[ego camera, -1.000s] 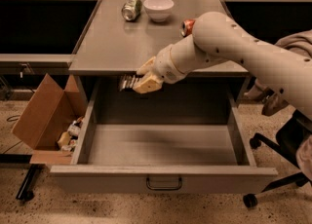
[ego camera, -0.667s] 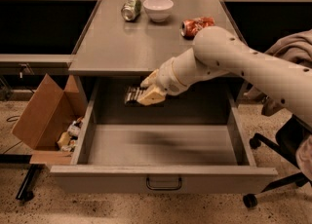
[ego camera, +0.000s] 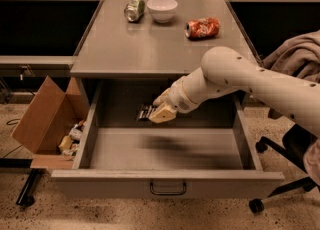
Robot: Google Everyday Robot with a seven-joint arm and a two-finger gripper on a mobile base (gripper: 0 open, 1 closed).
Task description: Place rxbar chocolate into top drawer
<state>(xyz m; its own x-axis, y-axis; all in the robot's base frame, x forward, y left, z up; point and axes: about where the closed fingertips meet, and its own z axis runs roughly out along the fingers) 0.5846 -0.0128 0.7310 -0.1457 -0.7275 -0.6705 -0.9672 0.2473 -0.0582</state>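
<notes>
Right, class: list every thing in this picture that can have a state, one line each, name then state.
top drawer, pulled open, bar not yet lying in it.
rxbar chocolate, held above the drawer floor.
gripper, over the open drawer, fingers shut on the bar.
orange can, crushed, on its side on the counter.
green can, on its side.
bowl, upright.
cardboard box, open, small items inside.

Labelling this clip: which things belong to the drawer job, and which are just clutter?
Job: rxbar chocolate, held by the gripper above the open top drawer.
Lying about: orange can, green can, white bowl, cardboard box.
</notes>
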